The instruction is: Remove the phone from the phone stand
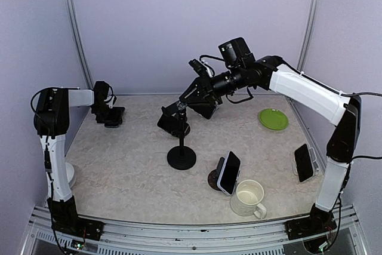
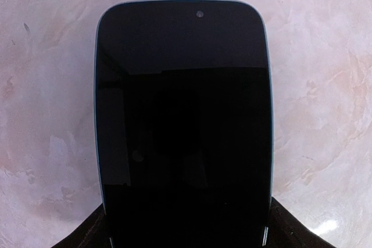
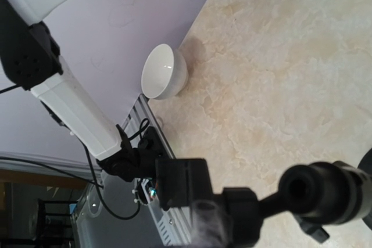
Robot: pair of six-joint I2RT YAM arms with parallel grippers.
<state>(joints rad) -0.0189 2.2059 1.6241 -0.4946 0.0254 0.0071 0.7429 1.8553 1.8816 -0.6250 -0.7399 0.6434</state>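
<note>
Nearest us, at 5 o'clock on the surface, sits a white mug, w/ a second phone propped on a small round holder just beside it. A third phone leans at 4 o'clock by the right arm. We judge neither is the one in play.

At centre stands the phone stand: round base, upright pole, tilted head. Its head shows no phone in the top view, nor in the right wrist view.

Further out at 9 o'clock, the left claw is down low at the surface. Its wrist view is filled by the phone, screen up, w/ dark fingers hugging both long edges at the near end, so it's closed on the phone. We can't tell if the phone rests on the surface or hangs just above it.

At 12 o'clock the right claw is right at the stand's head, prob. steadying it. It's mostly closed, but we can't tell whether it grips. A green plate lies at 2 o'clock.

Progress, as we judge: phone is off the stand and well apart from it, so the main step looks done. Left to do: let go of the phone, free the stand, pull both arms back.
</note>
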